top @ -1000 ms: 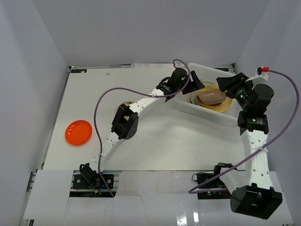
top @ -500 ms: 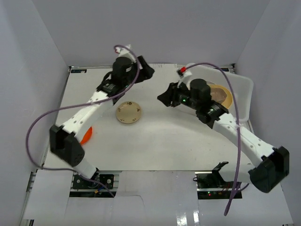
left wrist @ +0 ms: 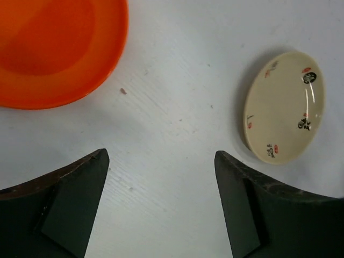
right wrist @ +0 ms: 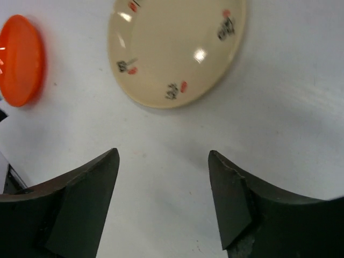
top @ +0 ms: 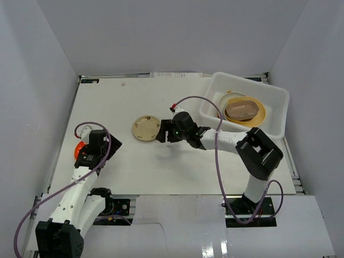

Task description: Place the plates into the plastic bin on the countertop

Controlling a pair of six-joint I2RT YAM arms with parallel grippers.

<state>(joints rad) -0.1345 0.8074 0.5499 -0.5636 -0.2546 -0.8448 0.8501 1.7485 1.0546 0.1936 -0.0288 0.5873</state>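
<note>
A cream plate with small red and black marks lies on the white countertop. My right gripper is open and empty just right of it, the plate ahead of the jaws in the right wrist view. An orange plate lies at the left, mostly hidden by my left wrist. My left gripper is open and empty beside it. The left wrist view shows the orange plate and the cream plate. The white plastic bin at the back right holds a yellow plate with a brown dish on it.
White walls enclose the table on the left, back and right. The right arm's purple cable loops over the table beside the bin. The orange plate also shows in the right wrist view.
The left arm has pulled back from the far side of the table to the near left by the orange plate. The right arm has swung from the bin area down to the cream plate.
</note>
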